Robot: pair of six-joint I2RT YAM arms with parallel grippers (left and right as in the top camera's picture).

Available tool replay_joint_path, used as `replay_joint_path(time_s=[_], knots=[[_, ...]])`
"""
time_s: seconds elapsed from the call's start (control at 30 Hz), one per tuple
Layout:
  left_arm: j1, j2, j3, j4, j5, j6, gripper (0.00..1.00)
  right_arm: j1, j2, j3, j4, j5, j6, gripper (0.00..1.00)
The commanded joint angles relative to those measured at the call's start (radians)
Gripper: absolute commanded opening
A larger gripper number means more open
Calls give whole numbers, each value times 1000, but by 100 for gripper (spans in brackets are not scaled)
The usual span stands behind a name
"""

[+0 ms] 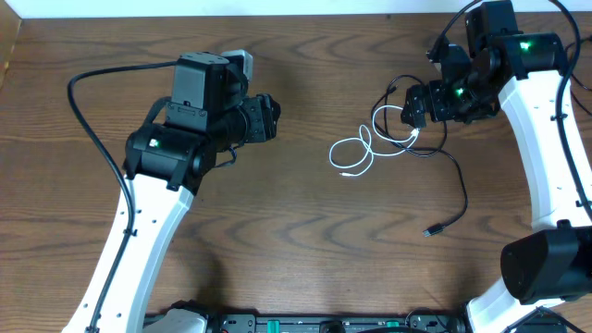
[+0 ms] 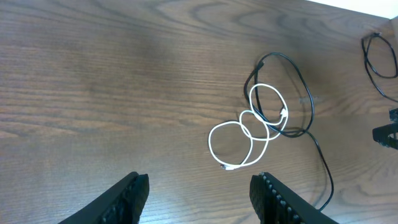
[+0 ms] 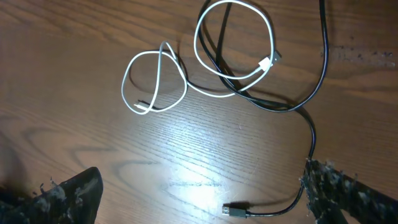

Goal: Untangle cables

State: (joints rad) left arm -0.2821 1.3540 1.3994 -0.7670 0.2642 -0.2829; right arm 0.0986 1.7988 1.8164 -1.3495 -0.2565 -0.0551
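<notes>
Cables loosely looped, overlapping (white, black).

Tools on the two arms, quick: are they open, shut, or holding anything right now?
Left tool: open, holding nothing.
Right tool: open, holding nothing; the black cable passes beside one finger.

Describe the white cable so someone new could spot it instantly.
On the wooden table, look right of centre in the overhead view. The white cable lies there in small loops, overlapping the black cable. It is the only white cord; the black one trails a long tail.
</notes>
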Motion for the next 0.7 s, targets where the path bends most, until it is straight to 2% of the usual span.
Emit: replay_joint_path(time_s=[0.0,0.67], knots=[[4,3,7,0,12,21,57,6,-5,-3,-1,3,9,99],[1,4,7,-14,16,20,57,6,-5,-3,-1,3,9,99]])
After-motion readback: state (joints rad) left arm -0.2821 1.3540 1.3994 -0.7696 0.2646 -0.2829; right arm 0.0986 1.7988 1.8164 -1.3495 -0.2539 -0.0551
